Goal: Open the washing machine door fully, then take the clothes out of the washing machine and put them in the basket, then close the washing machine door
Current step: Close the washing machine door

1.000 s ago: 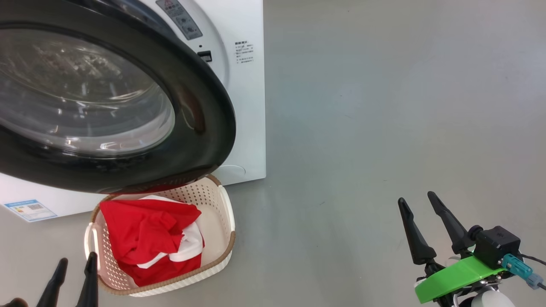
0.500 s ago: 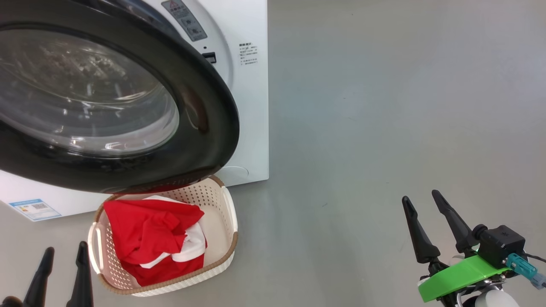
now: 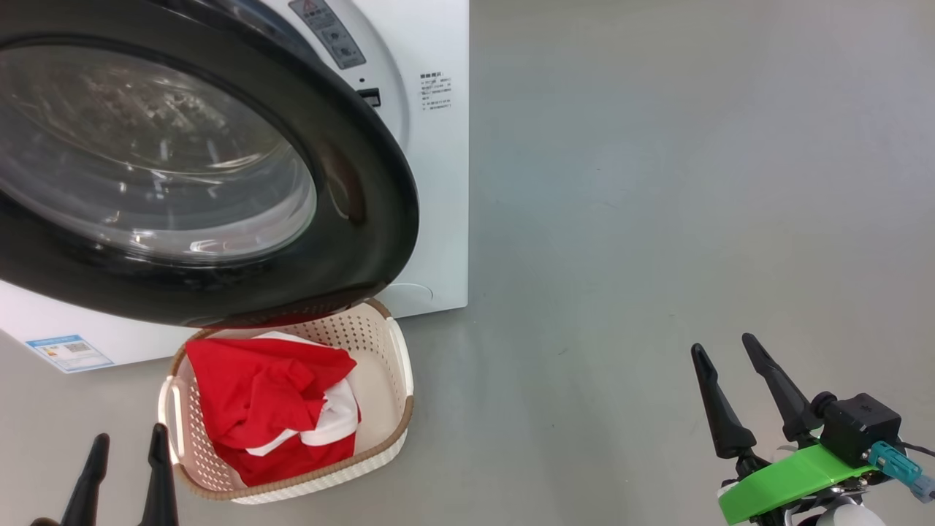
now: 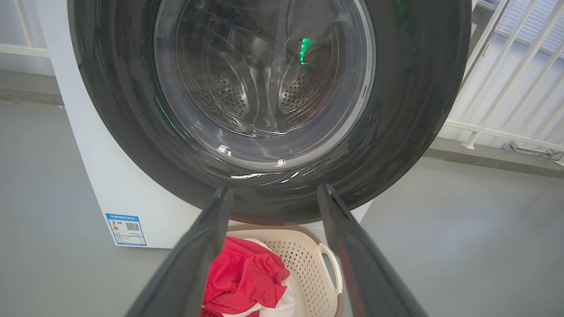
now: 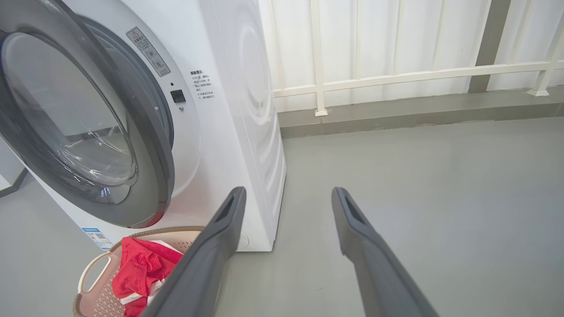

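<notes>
Before the washing machine (image 3: 438,183), head view: basket (image 3: 376,394) sits under the swung-out door (image 3: 365,219), so the red clothes (image 3: 256,394) landed inside it; left gripper (image 3: 130,432) and right gripper (image 3: 722,342) released, empty.
Left wrist view: left gripper spread, facing the door, likely to push it closed.
Right wrist view: right gripper parted, held right of the washing machine, clear of the door's swing.

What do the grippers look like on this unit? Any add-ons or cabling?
The left gripper and right gripper each have two long, dark grey fingers tapering to points. The right wrist carries a bright green bracket, a black boxy module and a teal connector, with a thin dark cable beside it.
</notes>
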